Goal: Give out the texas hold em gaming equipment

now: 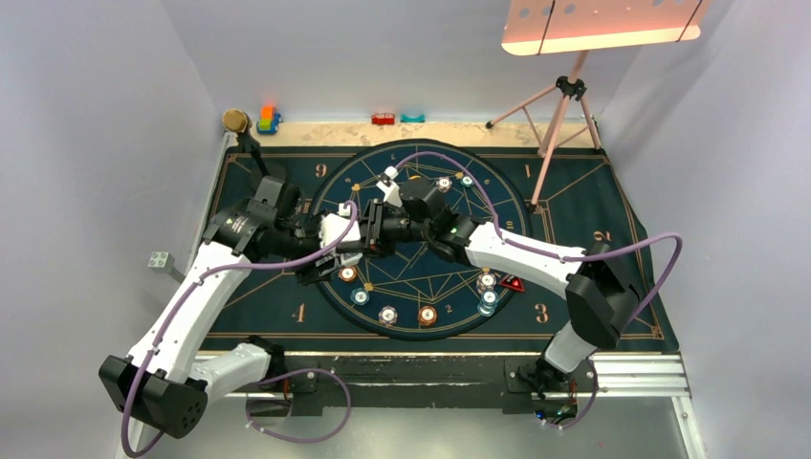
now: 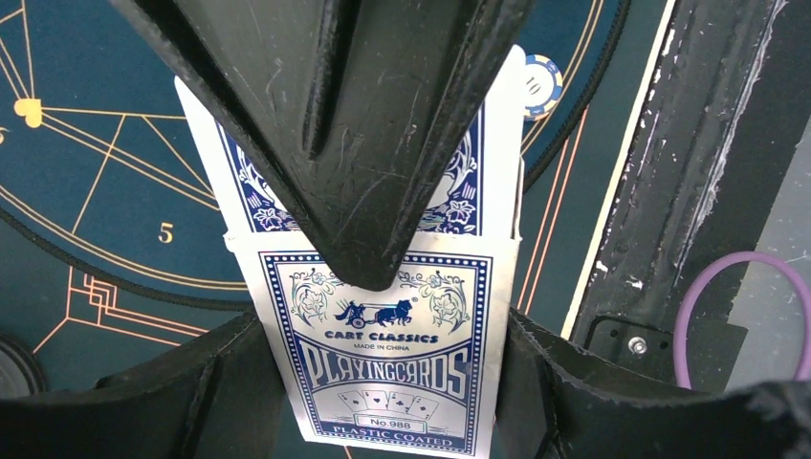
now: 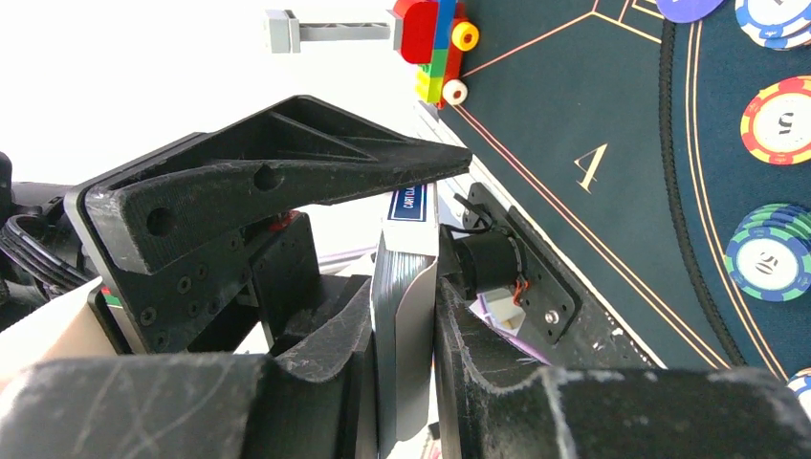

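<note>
A dark teal mat with gold line-work (image 1: 258, 306) is lying on the table between pale grey walls. At the far left corner a gold-headed microphone on a black stand (image 1: 235, 121) is standing beside a small stack of red, green and blue toy blocks (image 1: 269, 119).

The left gripper (image 2: 383, 325) is reaching in over the left part of the round centre pattern. It is clamping a blue-and-white cardboard pack of playing cards (image 2: 378, 378) by its narrow edges, one finger pressing on each side. The pack is hanging clear of the mat.

The right gripper (image 3: 406, 296) is meeting it from the opposite side. Its jaws are standing narrow and pinching the flat faces of the same pack.

Along the near arc of the circle, round striped poker chips (image 1: 387, 315) in orange-brown, teal and white are sitting apart from one another. Further right a short stack of them is lying just beside a red-and-black triangular marker (image 1: 514, 284).

At the far right corner a pink tripod (image 1: 559, 115) is standing, carrying a perforated pink panel.
</note>
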Available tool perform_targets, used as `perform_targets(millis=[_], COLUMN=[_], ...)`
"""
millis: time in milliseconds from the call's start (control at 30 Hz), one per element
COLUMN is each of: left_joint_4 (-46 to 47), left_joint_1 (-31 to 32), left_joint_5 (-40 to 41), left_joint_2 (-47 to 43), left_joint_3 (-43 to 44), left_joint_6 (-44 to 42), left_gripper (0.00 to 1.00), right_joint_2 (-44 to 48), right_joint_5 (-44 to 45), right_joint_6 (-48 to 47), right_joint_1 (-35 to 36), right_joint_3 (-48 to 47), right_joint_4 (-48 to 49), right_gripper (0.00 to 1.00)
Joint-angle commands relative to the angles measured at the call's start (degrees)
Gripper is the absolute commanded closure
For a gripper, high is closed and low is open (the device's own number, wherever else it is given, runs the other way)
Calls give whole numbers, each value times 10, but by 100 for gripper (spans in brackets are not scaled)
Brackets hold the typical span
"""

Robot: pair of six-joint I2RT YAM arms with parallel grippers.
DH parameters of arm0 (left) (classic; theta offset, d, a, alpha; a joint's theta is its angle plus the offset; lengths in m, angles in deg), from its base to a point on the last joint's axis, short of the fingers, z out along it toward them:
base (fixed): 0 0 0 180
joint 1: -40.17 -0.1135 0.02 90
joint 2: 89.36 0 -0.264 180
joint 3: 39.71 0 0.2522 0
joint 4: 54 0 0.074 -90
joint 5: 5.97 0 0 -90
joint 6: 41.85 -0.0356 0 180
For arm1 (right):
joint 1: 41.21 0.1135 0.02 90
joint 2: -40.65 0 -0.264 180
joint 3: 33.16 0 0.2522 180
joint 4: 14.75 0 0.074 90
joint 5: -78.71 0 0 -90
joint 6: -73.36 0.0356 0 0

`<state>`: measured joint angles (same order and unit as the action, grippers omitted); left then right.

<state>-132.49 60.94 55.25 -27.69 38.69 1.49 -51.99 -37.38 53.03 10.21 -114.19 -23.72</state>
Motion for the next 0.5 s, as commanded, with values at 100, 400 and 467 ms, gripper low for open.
perform_targets(millis=[100,400,467], left_joint_4=[-37,-59,-62], left_joint_1=[4,4,4], left_joint_5=[-53,-59,-59], left_joint_2=[-4,-15,-15], left_joint_3=[38,41,40], left_joint_6=[1,-3,-3], left_gripper=[75,89,89], right_joint_2=[21,50,52], right_joint_5=[19,33,32], right_joint_6=[-19,-72,-82], right_joint_1=[-1,-2,-2], right_joint_3=[-14,-21,-23], right_joint_4=[-11,-46,-46], right_gripper=[65,32,31])
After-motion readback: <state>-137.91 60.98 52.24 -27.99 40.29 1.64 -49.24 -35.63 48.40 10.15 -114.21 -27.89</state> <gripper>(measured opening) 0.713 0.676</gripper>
